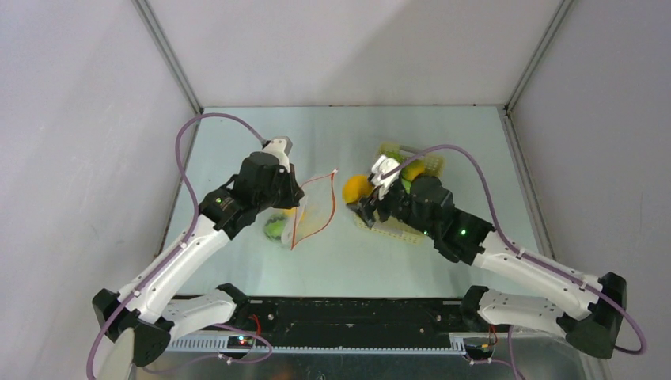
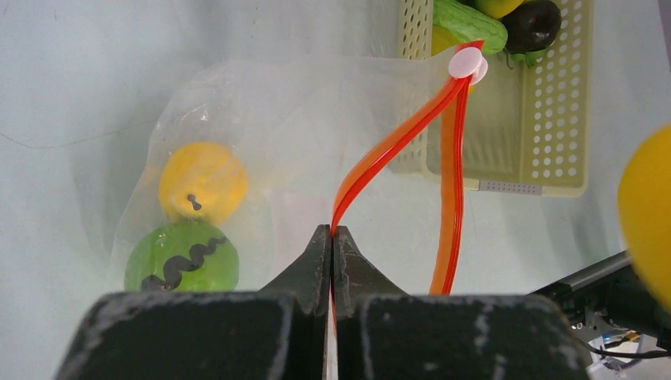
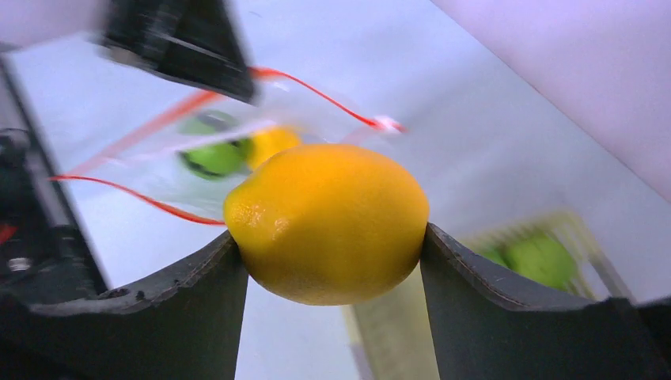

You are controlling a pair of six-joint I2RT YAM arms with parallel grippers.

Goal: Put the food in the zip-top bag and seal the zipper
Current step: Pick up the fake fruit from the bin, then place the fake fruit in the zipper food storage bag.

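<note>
Beside floppy clear plastic bag (image 2: pixel 269 119), right gripper (image 3: pixel 328 237) clamps glossy yellow lemon (image 3: pixel 328 214); left wrist view shows left gripper (image 2: pixel 332 237) pinching thin red-orange zipper (image 2: pixel 392 146).

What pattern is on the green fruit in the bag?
Green fruit: one black wavy stripe, clearest in the left wrist view.

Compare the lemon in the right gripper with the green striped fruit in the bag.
The lemon is plain yellow-orange; the green fruit carries a dark wavy stripe. The lemon is clamped in the right gripper; the green fruit lies inside the zip-top bag. Both are smooth, rounded toy food.
</note>
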